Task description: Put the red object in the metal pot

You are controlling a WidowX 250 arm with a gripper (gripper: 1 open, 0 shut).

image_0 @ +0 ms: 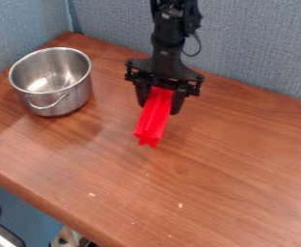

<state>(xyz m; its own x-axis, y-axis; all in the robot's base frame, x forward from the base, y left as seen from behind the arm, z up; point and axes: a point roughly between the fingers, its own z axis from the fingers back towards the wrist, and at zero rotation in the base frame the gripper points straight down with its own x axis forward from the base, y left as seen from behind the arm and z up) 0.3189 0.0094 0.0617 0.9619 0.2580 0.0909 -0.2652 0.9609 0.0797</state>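
Observation:
The red object [153, 120] is a long narrow bright red block hanging tilted from my gripper [162, 92], whose black fingers are shut on its upper end. Its lower end hangs just above or at the wooden table [218, 164]; contact cannot be told. The metal pot [51, 80], round, shiny and empty, stands upright at the table's back left corner, well to the left of the gripper and the block.
A grey-blue wall rises behind the table. The table's front edge runs diagonally along the lower left, with the floor below it. Bare wood lies to the right of and in front of the block.

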